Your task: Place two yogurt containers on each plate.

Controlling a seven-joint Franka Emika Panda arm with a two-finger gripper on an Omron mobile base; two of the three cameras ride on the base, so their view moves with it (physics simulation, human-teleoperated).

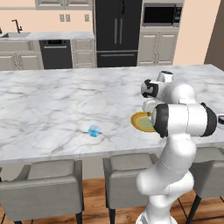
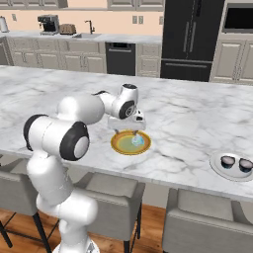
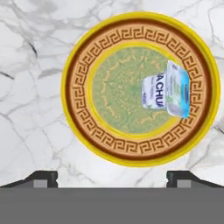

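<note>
A yellow-rimmed plate (image 3: pixel 76 83) with an olive-green centre lies near the counter's front edge (image 2: pixel 117 145) (image 1: pixel 139 121). One light-blue yogurt container (image 3: pixel 168 94) lies on its side on this plate's right part (image 2: pixel 138 141). My gripper (image 3: pixel 112 178) hovers straight above the plate (image 2: pixel 127 131), open, with nothing between its fingers. A second light-blue yogurt container (image 1: pixel 94 130) sits alone on the marble to the left. The white plate (image 2: pixel 216 166) at the far right carries two dark round yogurt cups (image 2: pixel 228 161) (image 2: pixel 245 164).
The marble island counter (image 1: pixel 52 105) stretches wide around the plates. Grey stools (image 1: pixel 43 183) stand along its near edge. Cabinets, a black fridge (image 1: pixel 117 30) and a sink line the back wall.
</note>
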